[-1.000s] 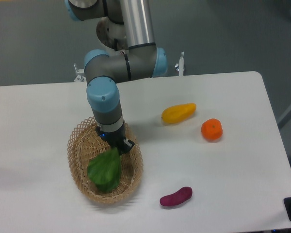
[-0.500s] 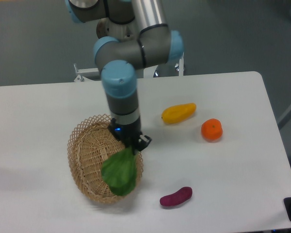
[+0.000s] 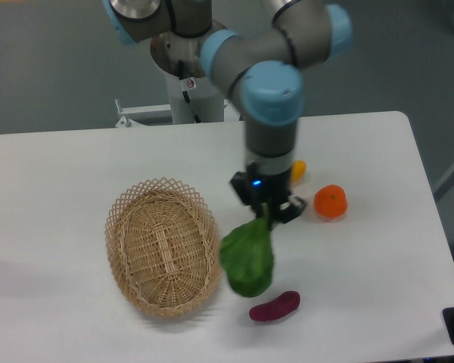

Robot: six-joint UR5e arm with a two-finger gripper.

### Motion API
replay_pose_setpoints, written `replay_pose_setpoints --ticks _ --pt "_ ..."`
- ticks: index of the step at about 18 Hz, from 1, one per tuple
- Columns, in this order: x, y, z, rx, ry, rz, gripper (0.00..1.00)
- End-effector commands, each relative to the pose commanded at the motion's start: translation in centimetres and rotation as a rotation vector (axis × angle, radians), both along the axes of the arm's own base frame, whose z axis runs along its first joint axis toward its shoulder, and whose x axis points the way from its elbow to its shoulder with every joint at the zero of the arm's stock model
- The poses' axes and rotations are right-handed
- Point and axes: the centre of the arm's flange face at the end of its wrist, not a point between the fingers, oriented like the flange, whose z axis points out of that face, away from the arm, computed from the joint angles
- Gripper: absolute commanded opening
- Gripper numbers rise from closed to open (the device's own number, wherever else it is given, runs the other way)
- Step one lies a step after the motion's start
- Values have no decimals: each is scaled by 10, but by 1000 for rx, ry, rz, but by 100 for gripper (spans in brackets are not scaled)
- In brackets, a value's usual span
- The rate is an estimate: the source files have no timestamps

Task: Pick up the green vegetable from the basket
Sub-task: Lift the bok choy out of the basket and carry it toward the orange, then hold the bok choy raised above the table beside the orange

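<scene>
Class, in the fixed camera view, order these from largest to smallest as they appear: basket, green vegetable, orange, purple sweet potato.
1. basket
2. green vegetable, though it hangs lifted from the gripper, nearer the camera
3. and 4. purple sweet potato and orange look too similar to rank.

The claw point(image 3: 268, 214) hangs above the white bench point(image 3: 378, 249), to the right of the basket point(image 3: 163, 246), and is clamped on the narrow upper end of the green vegetable point(image 3: 247, 259). The vegetable dangles from it with its broad dark leaf hanging downward, clear of the basket and just beside the basket's right rim. The oval wicker basket rests on the bench and holds nothing visible. Below the leaf's lower edge lies a purple sweet potato point(image 3: 275, 306) on the bench. An orange point(image 3: 330, 202) sits to the right of the claw. A yellow fruit point(image 3: 298, 169) shows only as a sliver behind the arm point(image 3: 271, 113).
</scene>
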Motion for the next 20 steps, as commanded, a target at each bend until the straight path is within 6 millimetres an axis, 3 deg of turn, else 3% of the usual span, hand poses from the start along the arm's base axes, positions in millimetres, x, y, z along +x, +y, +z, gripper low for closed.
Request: replay_pose_setpoints --ticks 4,7,11,20 --pt "-35 -38 2 -15 24 -64 21" --pt "-51 -53 7 -17 41 -78 21" --pt "-62 -59 9 -19 52 -96 21" --pt "-57 -58 7 -21 48 -103 22"
